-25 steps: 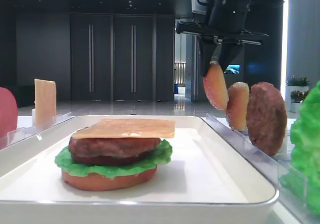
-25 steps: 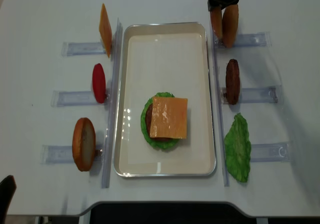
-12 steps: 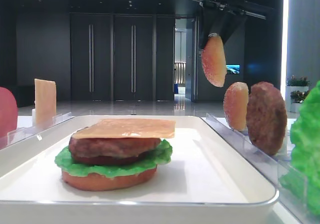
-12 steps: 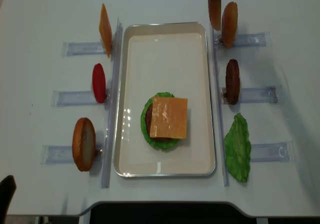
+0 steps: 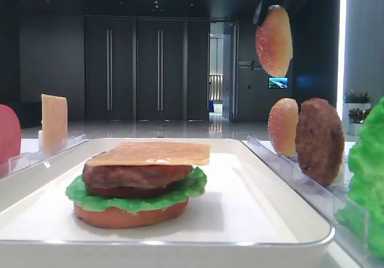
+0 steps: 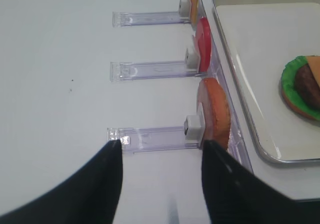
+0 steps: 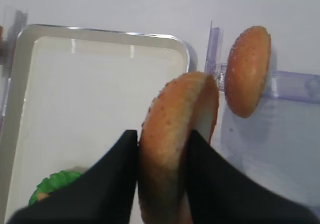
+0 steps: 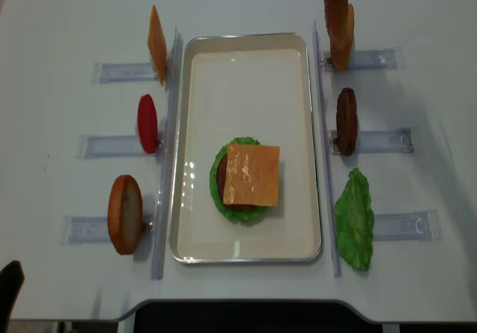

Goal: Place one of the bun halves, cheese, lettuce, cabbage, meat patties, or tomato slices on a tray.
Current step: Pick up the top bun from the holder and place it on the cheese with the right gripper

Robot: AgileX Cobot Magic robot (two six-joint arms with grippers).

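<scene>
My right gripper (image 7: 162, 135) is shut on a golden sesame-speckled bun half (image 7: 172, 134), held on edge. It hangs high above the back right rack (image 5: 274, 40), near the tray's far right corner (image 8: 335, 11). The white tray (image 8: 246, 38) carries a stack of bottom bun, lettuce (image 8: 218, 188), meat patty and cheese (image 8: 252, 173) on top. My left gripper (image 6: 161, 144) is open and empty over the bare table, beside a bun half (image 6: 215, 115) standing in the near left rack.
Clear racks flank the tray. The left ones hold a cheese slice (image 8: 156, 44), a tomato slice (image 8: 147, 123) and a bun half (image 8: 125, 214). The right ones hold another bun half (image 8: 345, 41), a patty (image 8: 346, 121) and a lettuce leaf (image 8: 355, 217).
My right gripper has lifted the bun half up out of the back right rack, well above the bun half still standing there. The left arm has not moved.
</scene>
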